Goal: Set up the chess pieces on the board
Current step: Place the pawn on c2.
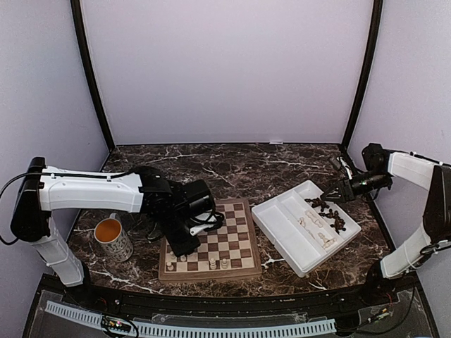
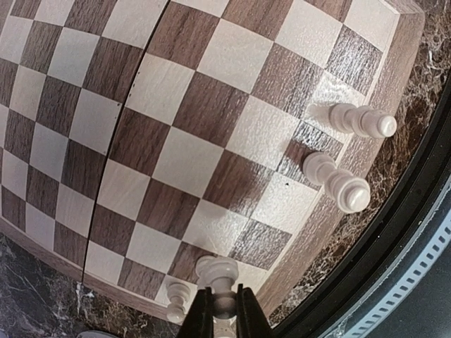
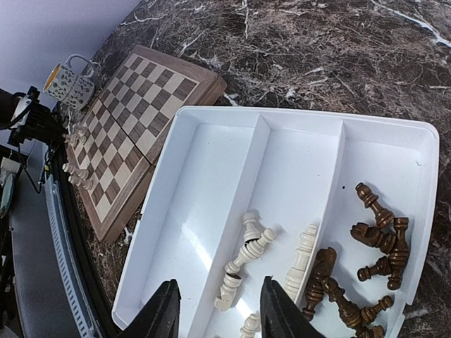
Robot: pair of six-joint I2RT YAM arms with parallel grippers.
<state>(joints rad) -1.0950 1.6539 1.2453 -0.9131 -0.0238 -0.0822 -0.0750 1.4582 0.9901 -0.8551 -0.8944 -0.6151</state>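
Observation:
The board [image 1: 236, 232] lies in front of the left arm. My left gripper [image 2: 225, 311] is shut on the stem of a cream chess piece [image 2: 220, 276], which it holds upright over a dark square by the board's near edge. A cream pawn [image 2: 176, 296] stands right beside it, and two more cream pieces [image 2: 359, 120] [image 2: 338, 184] stand further along the edge row. My right gripper [image 3: 220, 313] hangs open above the white tray [image 3: 197, 183]. Below its fingers, several cream pieces [image 3: 246, 253] lie in the middle compartment. Dark brown pieces [image 3: 366, 246] are piled in the right one.
A patterned mug [image 1: 113, 238] with an orange inside stands left of the board, close to the left arm. The tray [image 1: 282, 218] sits at an angle right of the board, its left compartment bare. Dark marble table, walls on three sides.

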